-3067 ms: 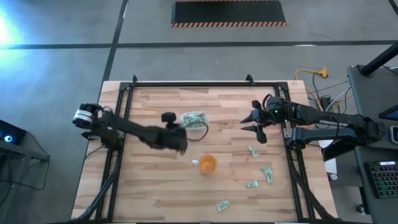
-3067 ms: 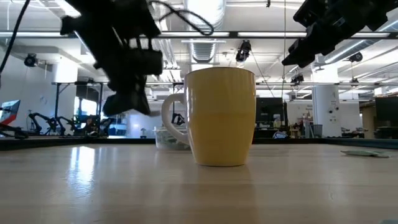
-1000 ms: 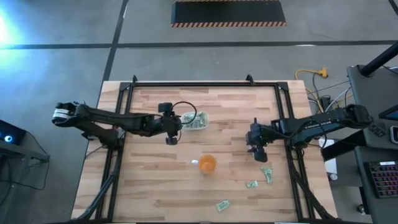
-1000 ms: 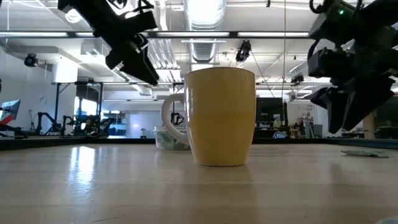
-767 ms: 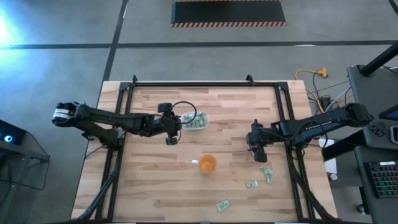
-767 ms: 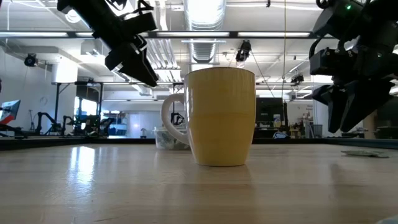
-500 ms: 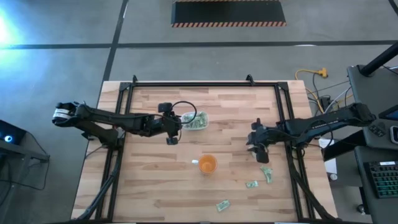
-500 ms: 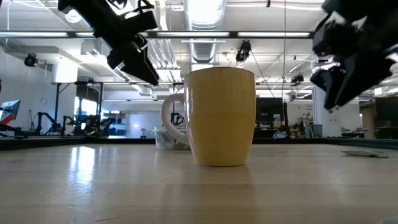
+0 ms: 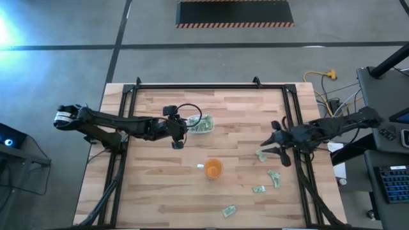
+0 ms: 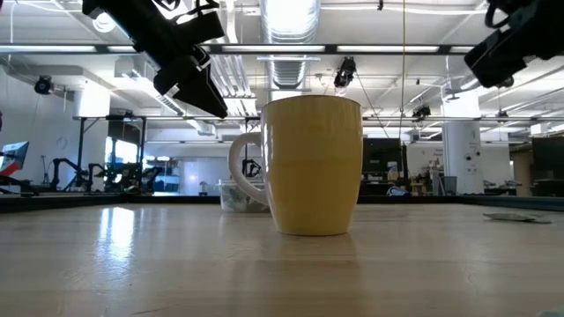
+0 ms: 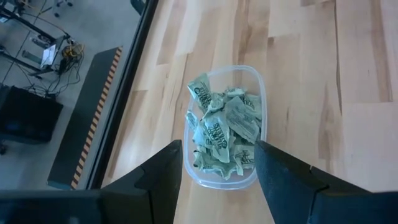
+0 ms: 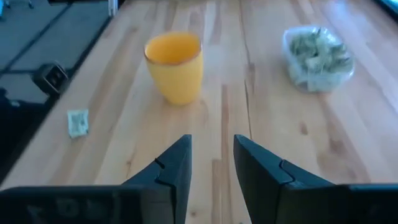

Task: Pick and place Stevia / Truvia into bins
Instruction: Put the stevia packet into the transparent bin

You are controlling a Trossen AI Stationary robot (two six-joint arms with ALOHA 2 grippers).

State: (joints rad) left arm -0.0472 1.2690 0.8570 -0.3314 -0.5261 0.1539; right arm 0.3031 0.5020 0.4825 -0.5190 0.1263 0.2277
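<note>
Four loose Stevia sachets (image 9: 261, 155) lie on the counter (image 9: 160, 191) in the high view, scattered toward its right side and near edge, well apart from the clear tub (image 9: 200, 123). That tub sits near the counter's middle and is heaped with pale green sachets. An orange cup (image 9: 213, 168) stands nearer the front edge, with a small white handle on its side. The left gripper (image 9: 179, 142) hangs just beside the tub, toward the left. The right gripper (image 9: 271, 146) is by the counter's right edge, fingers slightly parted with nothing between them, close to the nearest loose sachet.

From counter height, the cup (image 10: 312, 165) fills the middle, and the tub (image 10: 240, 195) peeks out behind its handle. The left arm shows up high to the left of the cup, the right arm up high at the right edge.

Looking past the left wrist, the tub (image 11: 261, 99) lies straight ahead, packed with crumpled sachets; the two fingers (image 11: 166, 174) stand wide apart and hold nothing.

Past the right wrist, the cup (image 12: 175, 65) looks empty, the filled tub (image 12: 317, 57) sits beyond it, and one sachet (image 12: 78, 122) lies flat on the wood. This gripper's fingers (image 12: 175, 169) are parted and bare.
</note>
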